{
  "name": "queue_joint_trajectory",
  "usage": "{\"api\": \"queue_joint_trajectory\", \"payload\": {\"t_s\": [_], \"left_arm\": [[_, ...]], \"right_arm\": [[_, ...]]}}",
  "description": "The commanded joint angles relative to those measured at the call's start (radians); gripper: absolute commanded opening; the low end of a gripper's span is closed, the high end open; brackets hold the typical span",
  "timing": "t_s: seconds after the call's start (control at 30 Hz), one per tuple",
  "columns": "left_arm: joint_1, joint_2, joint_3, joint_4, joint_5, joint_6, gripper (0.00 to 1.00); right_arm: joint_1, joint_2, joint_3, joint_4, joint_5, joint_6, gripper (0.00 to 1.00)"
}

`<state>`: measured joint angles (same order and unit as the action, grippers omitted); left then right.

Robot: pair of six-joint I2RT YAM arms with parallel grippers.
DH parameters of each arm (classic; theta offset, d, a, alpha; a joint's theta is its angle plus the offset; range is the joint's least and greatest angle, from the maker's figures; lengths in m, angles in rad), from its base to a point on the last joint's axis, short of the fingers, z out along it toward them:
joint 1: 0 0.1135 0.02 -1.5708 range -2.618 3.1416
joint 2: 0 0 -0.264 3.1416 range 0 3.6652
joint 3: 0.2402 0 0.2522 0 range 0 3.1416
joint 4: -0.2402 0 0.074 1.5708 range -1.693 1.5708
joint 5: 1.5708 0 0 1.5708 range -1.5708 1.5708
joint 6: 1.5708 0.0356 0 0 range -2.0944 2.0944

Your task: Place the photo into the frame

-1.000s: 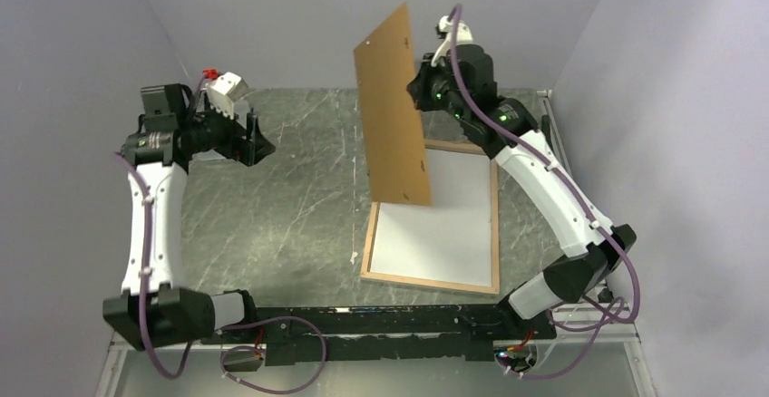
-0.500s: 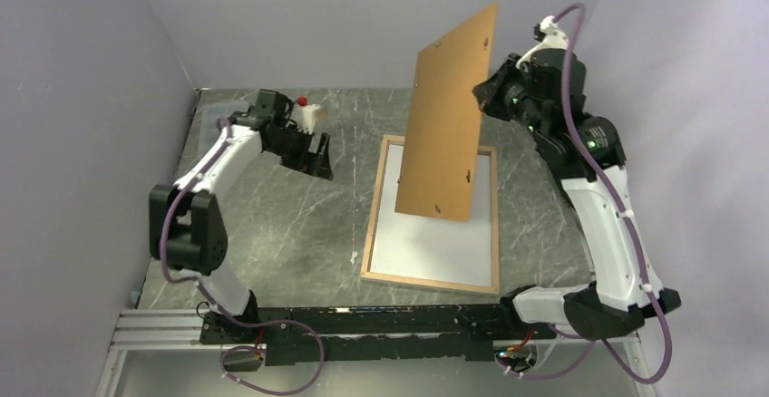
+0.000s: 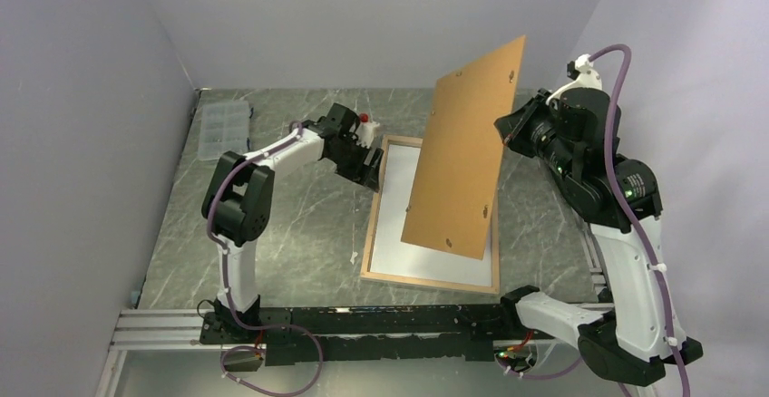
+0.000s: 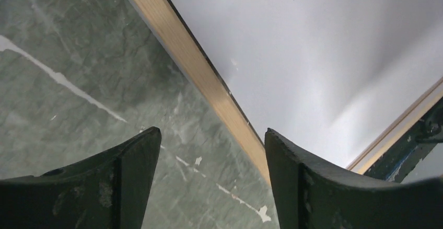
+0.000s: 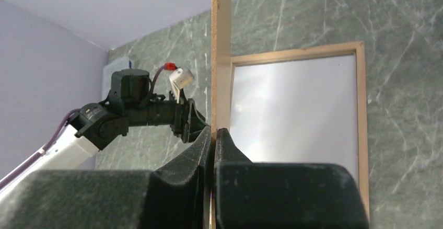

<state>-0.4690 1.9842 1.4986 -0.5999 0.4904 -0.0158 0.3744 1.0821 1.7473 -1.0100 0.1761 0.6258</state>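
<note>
The frame (image 3: pixel 426 281) lies flat on the table with its light wood back up. Inside it the photo (image 3: pixel 390 234) shows only its plain white back. My right gripper (image 3: pixel 510 134) is shut on the edge of the brown backing board (image 3: pixel 462 170), which hangs tilted in the air over the frame's right half. In the right wrist view the board (image 5: pixel 221 56) stands edge-on between the shut fingers of this gripper (image 5: pixel 215 130). My left gripper (image 3: pixel 374 172) is open and holds nothing, low at the frame's far left corner. Its wrist view shows the wooden border (image 4: pixel 193 61) running between the fingertips.
A clear plastic compartment box (image 3: pixel 222 130) sits at the back left by the wall. Pale walls close in the table on the left, back and right. The arms' black mounting rail (image 3: pixel 363 324) runs along the near edge.
My left arm swung from the far left across to the frame's far left corner. My right arm carried the backing board to the right and higher, off the frame's left side.
</note>
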Motion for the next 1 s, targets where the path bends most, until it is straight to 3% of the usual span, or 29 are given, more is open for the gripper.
{"api": "queue_joint_trajectory", "payload": {"t_s": [0.0, 0.27, 0.7, 0.97], "left_arm": [[-0.036, 0.04, 0.031, 0.072, -0.052, -0.061, 0.76], [-0.067, 0.074, -0.006, 0.124, -0.132, -0.061, 0.58], [-0.1, 0.116, -0.01, 0.173, -0.136, -0.099, 0.43], [-0.097, 0.1, -0.03, 0.165, -0.171, -0.114, 0.18]], "right_arm": [[-0.004, -0.024, -0.04, 0.092, -0.011, 0.045, 0.0], [-0.006, -0.043, -0.088, 0.138, -0.037, 0.059, 0.0], [-0.006, -0.089, -0.115, 0.129, -0.034, 0.068, 0.0], [-0.006, -0.104, -0.141, 0.14, -0.042, 0.08, 0.0]]}}
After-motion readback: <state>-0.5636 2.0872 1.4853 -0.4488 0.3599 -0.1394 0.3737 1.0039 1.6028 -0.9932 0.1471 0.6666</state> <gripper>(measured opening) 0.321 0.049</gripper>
